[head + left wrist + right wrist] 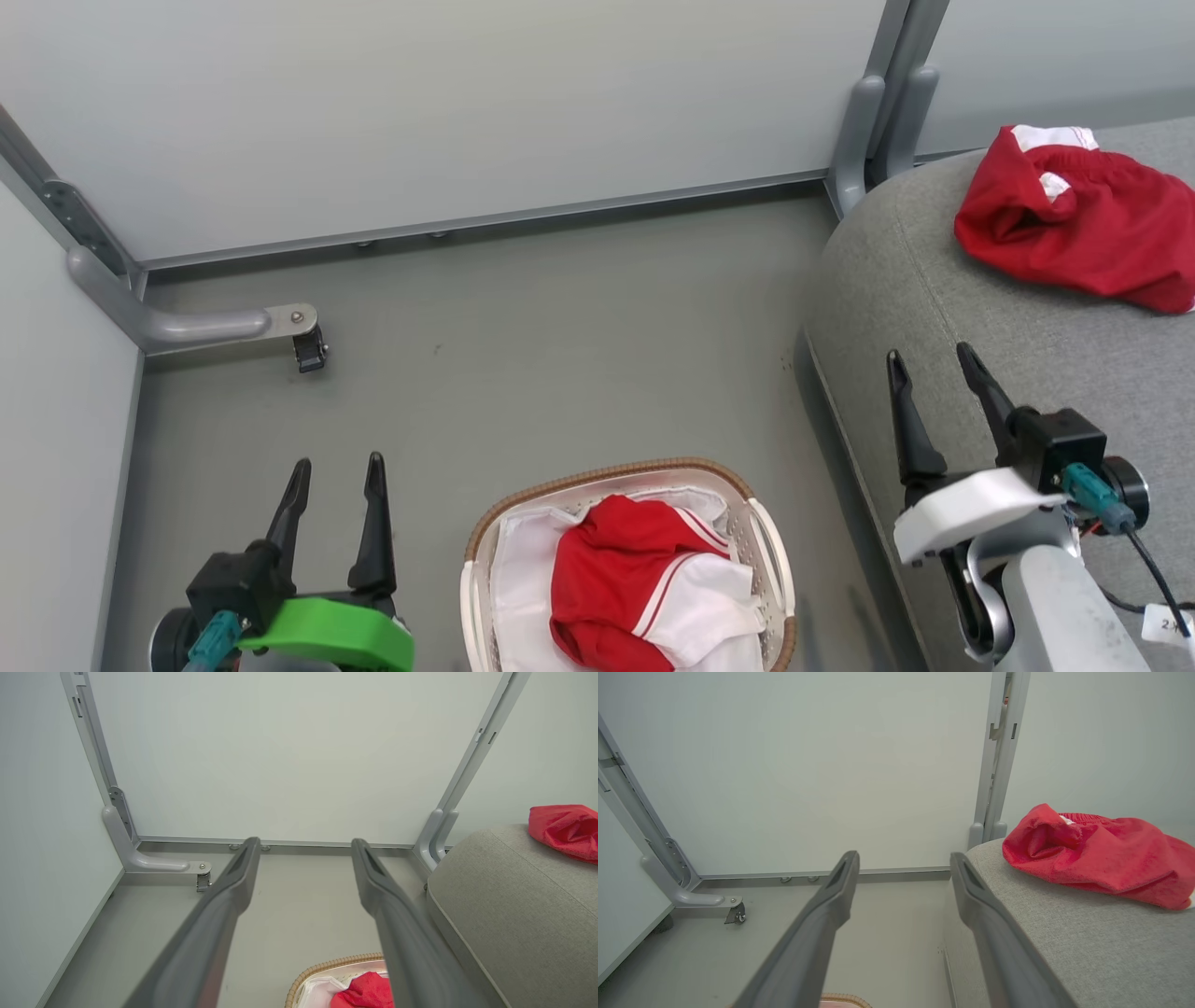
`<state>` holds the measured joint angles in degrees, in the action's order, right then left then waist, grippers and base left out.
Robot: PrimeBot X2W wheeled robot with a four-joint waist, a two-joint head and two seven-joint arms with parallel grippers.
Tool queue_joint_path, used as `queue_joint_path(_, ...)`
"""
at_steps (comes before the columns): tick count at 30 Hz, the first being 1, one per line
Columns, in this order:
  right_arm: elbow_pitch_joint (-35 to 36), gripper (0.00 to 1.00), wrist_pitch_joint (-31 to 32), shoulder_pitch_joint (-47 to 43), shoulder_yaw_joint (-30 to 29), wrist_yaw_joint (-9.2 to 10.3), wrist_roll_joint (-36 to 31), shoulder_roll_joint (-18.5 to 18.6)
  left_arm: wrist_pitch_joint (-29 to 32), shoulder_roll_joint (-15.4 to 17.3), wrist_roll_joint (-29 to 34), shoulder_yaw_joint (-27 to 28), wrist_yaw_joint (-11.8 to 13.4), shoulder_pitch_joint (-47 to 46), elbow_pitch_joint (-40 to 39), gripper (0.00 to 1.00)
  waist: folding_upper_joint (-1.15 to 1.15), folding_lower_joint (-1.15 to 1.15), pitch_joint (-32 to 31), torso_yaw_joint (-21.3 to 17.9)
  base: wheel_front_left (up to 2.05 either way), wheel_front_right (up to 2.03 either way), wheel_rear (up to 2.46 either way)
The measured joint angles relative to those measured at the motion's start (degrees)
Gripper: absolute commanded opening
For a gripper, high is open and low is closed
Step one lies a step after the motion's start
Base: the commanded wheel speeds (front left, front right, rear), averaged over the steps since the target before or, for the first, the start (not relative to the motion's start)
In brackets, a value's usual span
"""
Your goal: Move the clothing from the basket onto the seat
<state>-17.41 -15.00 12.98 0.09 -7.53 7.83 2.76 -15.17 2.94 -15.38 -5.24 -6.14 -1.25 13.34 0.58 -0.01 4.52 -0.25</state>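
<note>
Down at the left, the left jaws stand wide and empty above the grey floor (523, 373). Just right of them the basket (607, 469) sits on the floor, with a red-and-white garment (635, 579) bunched on its white liner (518, 579). Further right, the right jaws gape wide and empty over the edge of the seat (934, 308). A second red garment (1092, 224) lies crumpled on the seat, well apart from them.

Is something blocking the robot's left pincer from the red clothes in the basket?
Nothing visible does. The left pincer stands open beside the basket, with only floor between them. The red clothes lie uncovered on the white liner; the pincer would only need to clear the rim.
</note>
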Motion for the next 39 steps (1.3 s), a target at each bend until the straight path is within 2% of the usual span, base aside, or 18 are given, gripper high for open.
queue_joint_path(10, 1.1, 1.0, 0.0, -5.6, 2.5, 0.0, 1.3, 0.0, 0.0, 0.0, -2.4, 0.1, 0.6, 3.1, 0.2, 1.0, 0.0, 0.0, -2.0, -0.4, 0.0, 0.0, 0.0)
queue_joint_path(39, 0.2, 1.0, 0.0, -6.4, 3.6, 0.0, 1.8, 0.0, 0.0, -0.1, -2.3, 0.3, 0.8, 3.8, 0.6, 1.0, 0.0, 0.0, -3.2, -0.7, 0.0, 0.0, 0.0)
